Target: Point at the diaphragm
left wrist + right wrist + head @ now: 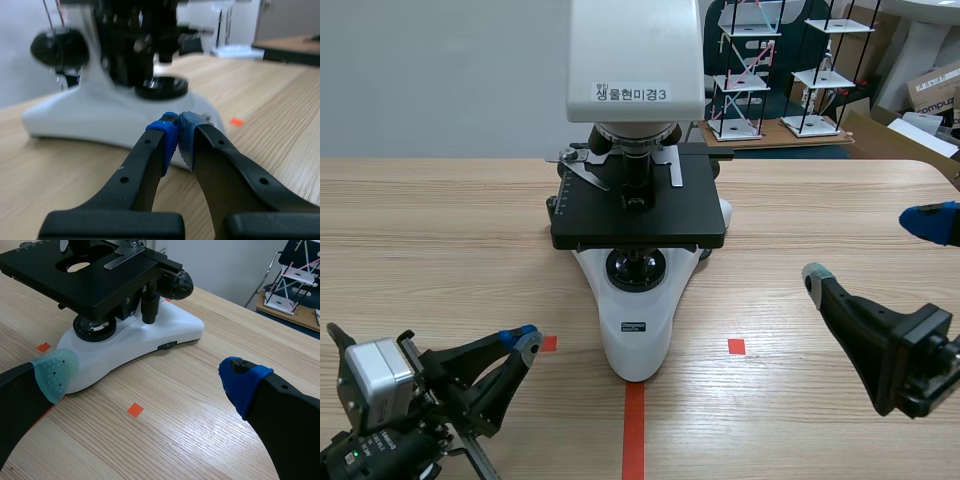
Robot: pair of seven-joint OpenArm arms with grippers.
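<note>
A white microscope [638, 335] with a black stage [605, 215] stands at the middle of the table. Under the stage sits a round black ring with a lens [637, 269], also seen as the ring [94, 328] in the right wrist view and the ring [161, 88] in the left wrist view. Whether that ring is the diaphragm I cannot tell. My left gripper [525, 340] is low at the front left, shut on nothing, its pads [170, 137] meeting and aimed at the microscope's base [90, 117]. My right gripper [870, 248] stands open to the right of the microscope, clear of it.
Orange-red tape marks [736, 346] lie on the wooden table in front of the microscope. Behind the table at the back right stand wire-and-plate model racks [748, 75] and a cardboard box [935, 88].
</note>
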